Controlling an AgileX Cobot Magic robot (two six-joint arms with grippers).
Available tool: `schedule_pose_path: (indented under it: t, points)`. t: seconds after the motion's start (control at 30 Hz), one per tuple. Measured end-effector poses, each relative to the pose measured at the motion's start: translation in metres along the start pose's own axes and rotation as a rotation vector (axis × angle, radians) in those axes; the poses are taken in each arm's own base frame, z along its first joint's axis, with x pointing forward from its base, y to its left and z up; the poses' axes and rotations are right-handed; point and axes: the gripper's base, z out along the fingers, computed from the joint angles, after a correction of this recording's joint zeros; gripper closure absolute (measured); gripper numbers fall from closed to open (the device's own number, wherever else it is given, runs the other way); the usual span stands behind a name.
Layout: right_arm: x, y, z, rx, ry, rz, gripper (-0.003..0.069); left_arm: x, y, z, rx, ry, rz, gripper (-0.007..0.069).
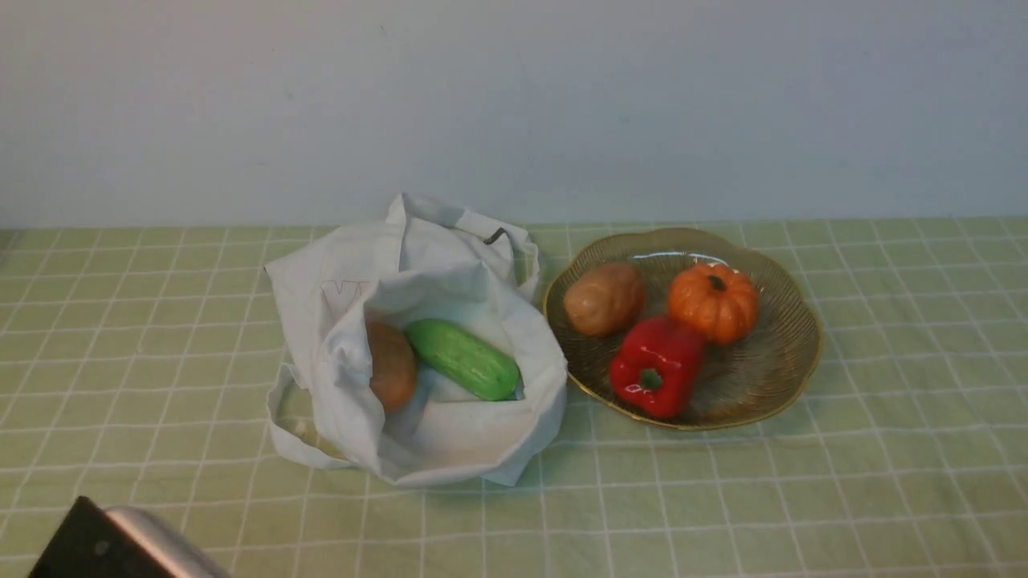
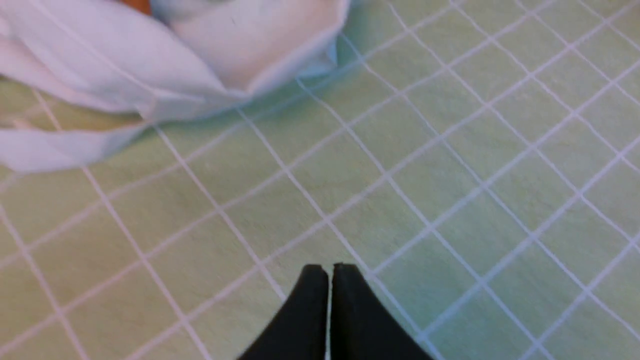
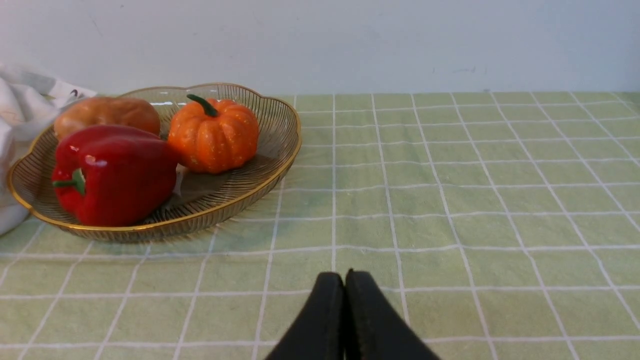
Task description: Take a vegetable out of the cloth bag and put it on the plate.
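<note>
One green checked tablecloth (image 1: 883,482), white wall (image 1: 514,96) behind, cloth bag (image 1: 438,265) beside plate (image 1: 763,373)

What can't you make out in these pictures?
- Front view: a fold of the cloth bag covers half the dark potato; the bag's print is too faint.
- Left wrist view: bag blurred, cut by the edge.
- Right wrist view: the red pepper hides part of the tan potato.
</note>
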Motion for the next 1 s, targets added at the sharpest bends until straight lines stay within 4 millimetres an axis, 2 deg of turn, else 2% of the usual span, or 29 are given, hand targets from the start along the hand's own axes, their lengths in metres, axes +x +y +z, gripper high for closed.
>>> schedule_pose_path:
  t: [0.17, 0.23, 0.43, 0.67, 1.0]
  points:
    - [0.000, 0.000, 0.000, 0.000, 0.000, 0.000, 0.0674, 0.009, 0.015, -0.023, -0.182, -0.164, 0.041, 0.0629]
    - [0.000, 0.000, 0.000, 0.000, 0.000, 0.000, 0.0674, 0.021, 0.023, -0.033, -0.308, -0.237, 0.009, 0.0629]
    - [0.000, 0.000, 0.000, 0.000, 0.000, 0.000, 0.0674, 0.054, 0.033, -0.035, -0.505, -0.320, -0.110, 0.0629]
    - [0.000, 0.000, 0.000, 0.000, 0.000, 0.000, 0.0674, 0.065, 0.034, -0.036, -0.532, -0.296, -0.148, 0.0629]
    - [0.000, 0.000, 0.000, 0.000, 0.000, 0.000, 0.0674, 0.065, 0.032, -0.034, -0.496, -0.284, -0.135, 0.0629]
